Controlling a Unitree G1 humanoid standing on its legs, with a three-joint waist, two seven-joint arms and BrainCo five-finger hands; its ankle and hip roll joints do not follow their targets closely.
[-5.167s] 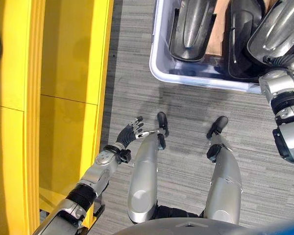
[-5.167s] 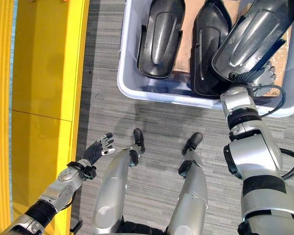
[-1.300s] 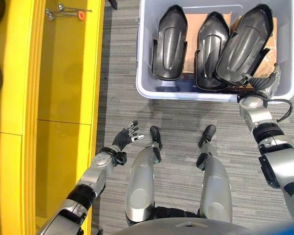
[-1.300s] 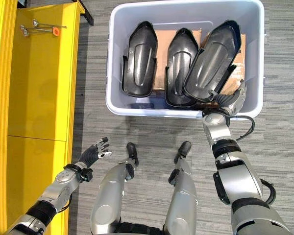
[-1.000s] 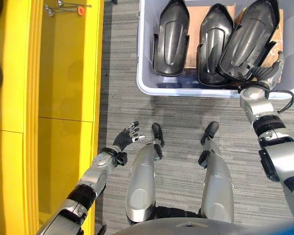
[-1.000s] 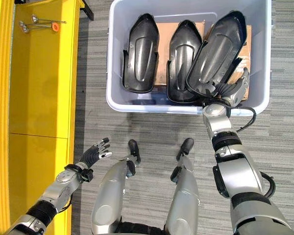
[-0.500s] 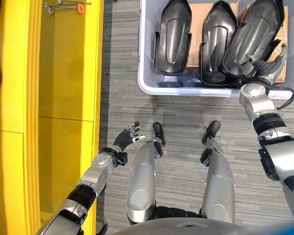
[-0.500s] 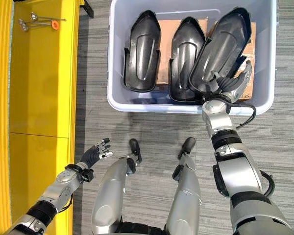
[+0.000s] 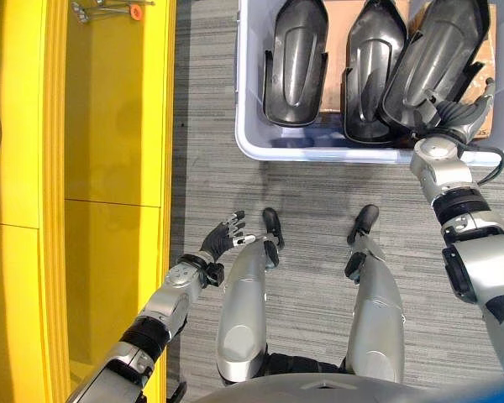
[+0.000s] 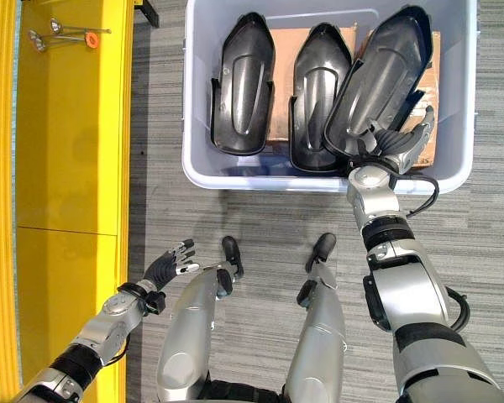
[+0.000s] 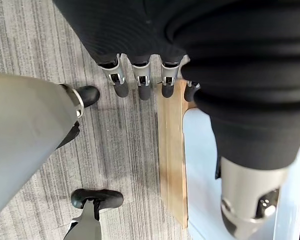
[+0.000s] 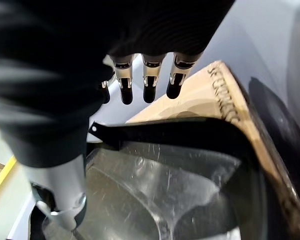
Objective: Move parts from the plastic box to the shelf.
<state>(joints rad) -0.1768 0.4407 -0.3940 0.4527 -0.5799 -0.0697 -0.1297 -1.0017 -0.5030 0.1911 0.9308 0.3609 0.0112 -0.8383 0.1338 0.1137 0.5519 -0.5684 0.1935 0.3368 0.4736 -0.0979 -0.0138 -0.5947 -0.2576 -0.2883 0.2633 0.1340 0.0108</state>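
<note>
A pale grey plastic box (image 10: 260,178) stands on the floor ahead and holds three dark glossy moulded parts. The left part (image 10: 244,80) and the middle part (image 10: 317,84) lie flat side by side. The right part (image 10: 378,75) is tilted and leans over the middle one. My right hand (image 10: 396,144) is at that part's near end, and the part's rim (image 12: 180,134) runs between its fingers (image 12: 149,87) and its thumb, not pinched. My left hand (image 9: 221,243) hovers open over the floor beside the yellow shelf (image 9: 109,126), fingers (image 11: 140,82) straight.
Brown cardboard (image 10: 279,50) lines the box bottom under the parts. Small metal tools with an orange piece (image 10: 63,38) lie at the shelf's far end. Grey striped carpet (image 9: 210,151) separates shelf and box. A wooden strip (image 11: 172,160) borders a pale surface in the left wrist view.
The camera has drawn back from the box over the last seconds. My right hand stays on the tilted part's near end. My left hand has drifted slightly toward my legs.
</note>
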